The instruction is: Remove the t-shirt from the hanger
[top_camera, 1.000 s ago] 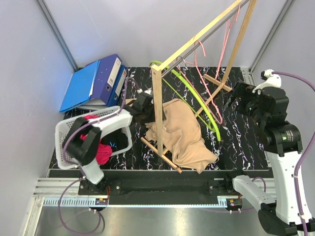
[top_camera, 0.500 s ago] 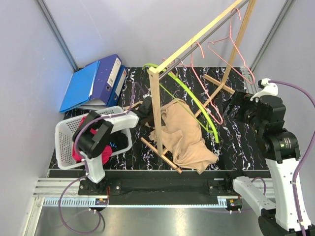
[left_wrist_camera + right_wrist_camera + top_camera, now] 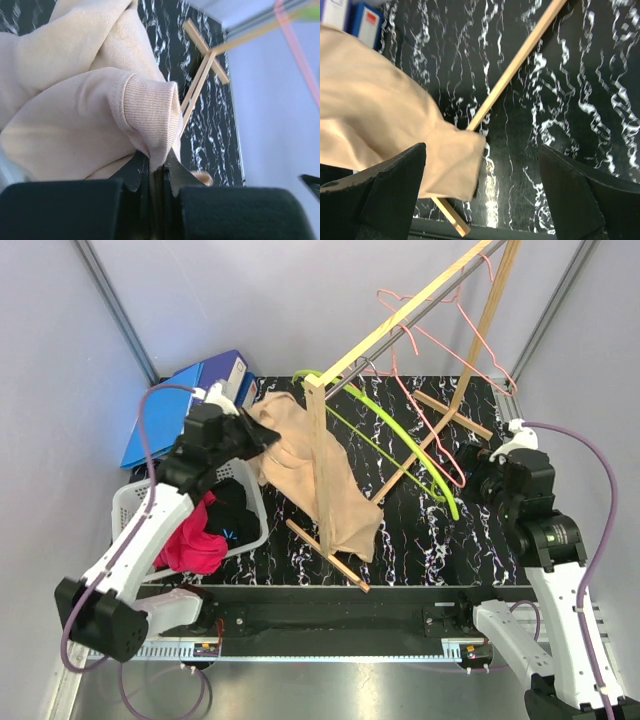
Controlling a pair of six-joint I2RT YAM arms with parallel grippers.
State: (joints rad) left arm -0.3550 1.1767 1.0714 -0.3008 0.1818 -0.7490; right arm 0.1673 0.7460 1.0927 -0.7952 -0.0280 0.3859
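Observation:
The beige t-shirt (image 3: 305,465) hangs stretched from my left gripper (image 3: 247,427) down past the wooden rack post (image 3: 321,460) to the floor. My left gripper (image 3: 157,172) is shut on the t-shirt's (image 3: 75,125) ribbed cuff, raised above the basket's far side. The green hanger (image 3: 405,450) dangles from the rail, its right half bare; whether its left end still touches the shirt I cannot tell. My right gripper (image 3: 487,475) is open to the right of the rack. In the right wrist view it (image 3: 481,150) hovers well to the right of the shirt with nothing between its fingers.
A white basket (image 3: 130,502) with red and black clothes sits at the left. Blue binders (image 3: 185,405) lean at the back left. Pink wire hangers (image 3: 440,330) hang on the rail. The rack's foot bars (image 3: 330,558) (image 3: 515,65) lie on the black marbled floor.
My left gripper has shut on the t-shirt and swung it up and left, toward the basket. The shirt has come up off the floor heap. The hangers are swinging, and the right arm came lower.

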